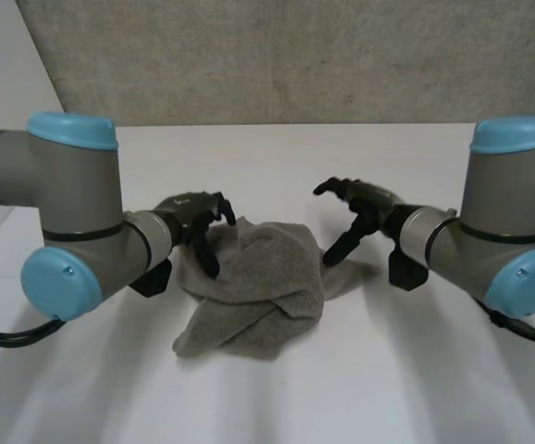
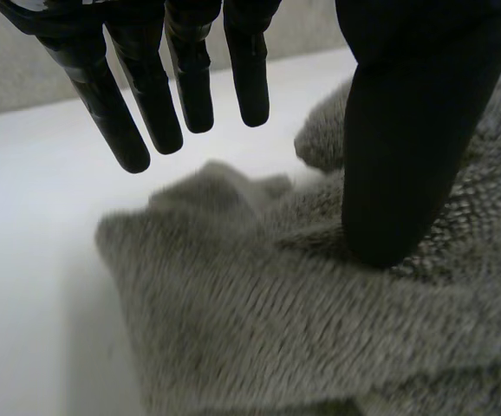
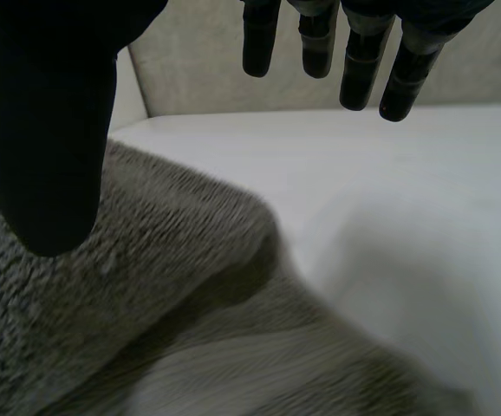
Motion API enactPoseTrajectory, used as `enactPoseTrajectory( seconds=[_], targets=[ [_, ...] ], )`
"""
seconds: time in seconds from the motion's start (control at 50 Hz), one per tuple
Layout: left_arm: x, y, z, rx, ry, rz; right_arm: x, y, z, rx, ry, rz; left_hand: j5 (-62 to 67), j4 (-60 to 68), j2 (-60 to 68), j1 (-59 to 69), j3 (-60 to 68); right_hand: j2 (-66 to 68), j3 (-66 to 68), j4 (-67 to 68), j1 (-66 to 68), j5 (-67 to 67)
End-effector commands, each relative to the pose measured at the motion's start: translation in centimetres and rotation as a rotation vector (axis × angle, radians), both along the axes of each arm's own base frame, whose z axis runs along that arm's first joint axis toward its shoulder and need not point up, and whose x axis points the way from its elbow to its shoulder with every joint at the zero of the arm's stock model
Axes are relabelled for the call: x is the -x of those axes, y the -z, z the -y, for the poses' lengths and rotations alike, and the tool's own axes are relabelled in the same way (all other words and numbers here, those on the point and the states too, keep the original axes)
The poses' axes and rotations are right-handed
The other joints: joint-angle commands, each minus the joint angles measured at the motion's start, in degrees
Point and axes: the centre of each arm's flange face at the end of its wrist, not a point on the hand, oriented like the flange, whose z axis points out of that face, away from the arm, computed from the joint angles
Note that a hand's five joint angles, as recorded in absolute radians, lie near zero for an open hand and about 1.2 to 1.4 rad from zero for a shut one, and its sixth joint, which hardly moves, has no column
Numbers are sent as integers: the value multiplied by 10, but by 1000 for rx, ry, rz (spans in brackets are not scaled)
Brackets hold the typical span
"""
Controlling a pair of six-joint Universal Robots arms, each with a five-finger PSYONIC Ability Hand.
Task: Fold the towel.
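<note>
Grey terry towel [image 1: 258, 287] lies crumpled in a loose heap on the white table [image 1: 434, 370], about midway between its left and right edges. No fold shows and no edge is laid flat or squared, so the task looks barely begun: the cloth would first need spreading, then folding.

The left hand [image 1: 193, 215] hangs over the heap's left side. Its fingers [image 2: 116, 113] are straight and spread above the bare table, and its thumb [image 2: 398, 156] rests on the pile, pinching nothing. The right hand [image 1: 365, 205] hovers at the heap's right side with its fingers [image 3: 359, 69] apart over bare table and its thumb [image 3: 47, 130] above the cloth, holding nothing.
</note>
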Motion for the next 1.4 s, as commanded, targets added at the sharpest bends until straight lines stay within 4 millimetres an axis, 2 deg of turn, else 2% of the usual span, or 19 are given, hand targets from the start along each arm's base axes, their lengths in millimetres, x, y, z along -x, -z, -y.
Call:
enactPoseTrajectory(
  seconds=[0.02,0.14,0.18,0.26,0.36,0.4,0.42,0.44,0.46,0.48,0.5,0.56,0.62,0.74,0.78,0.88,1.04,1.26,1.4],
  targets=[
    [-2,17,0,-12,11,64,-19,36,-8,-98,-56,16,44,44,43,44,43,21,20,22,3,-4],
    [-10,19,5,27,-50,150,-31,50,-17,-115,-94,-4,346,347,346,347,346,157,157,159,140,132],
    [-11,20,5,39,-55,172,-37,50,-19,-94,-104,-4,436,436,435,436,435,522,522,523,504,497],
    [-7,18,13,100,-42,201,-41,39,-10,-31,-94,17,541,541,541,542,541,688,688,690,670,663],
    [3,-16,35,273,-65,133,-46,-11,10,176,-60,61,541,541,541,542,541,688,688,690,670,663],
    [6,-36,43,348,-85,91,-45,-60,24,414,-5,74,541,541,541,542,541,688,688,690,670,663],
    [8,-61,50,429,-113,42,-45,-60,24,415,-4,74,541,541,541,542,541,688,688,690,670,663],
    [9,-87,55,509,-148,-15,-43,-85,30,562,41,78,541,541,541,542,541,688,688,690,670,663],
    [9,-87,55,510,-148,-16,-42,-110,32,711,88,88,541,541,541,542,541,688,688,690,670,663],
    [8,-112,57,574,-190,-85,-42,-111,32,713,89,88,541,541,541,542,541,688,688,690,670,663],
    [6,-133,56,613,-227,-167,-39,-133,31,855,132,95,541,541,541,542,541,688,688,690,670,663],
    [2,-147,53,622,-258,-252,-33,-162,23,1066,184,100,541,541,541,542,541,688,688,690,670,663],
    [-4,-160,43,584,-281,-375,-33,-158,12,1112,154,47,541,541,541,542,541,688,688,690,670,663],
    [-11,-116,15,411,-272,-334,-32,-116,-3,947,30,-104,541,541,541,542,541,688,688,690,670,663],
    [-14,-101,8,368,-267,-299,-27,-84,-19,798,-59,-246,541,541,541,542,541,688,688,690,670,663],
    [-18,-48,-15,209,-201,-217,-21,-50,-51,648,-189,-428,428,428,427,428,427,688,688,690,670,663],
    [-14,-13,-21,138,-132,-207,-4,-60,-74,630,-197,-460,125,125,124,125,124,688,688,690,670,663],
    [-1,-1,-11,178,-74,-250,19,-70,-122,627,-232,-474,57,57,57,57,57,688,688,690,670,663],
    [33,15,-13,180,116,-312,32,-67,-140,651,-252,-530,66,66,65,66,65,688,688,690,670,663]
  ],
)
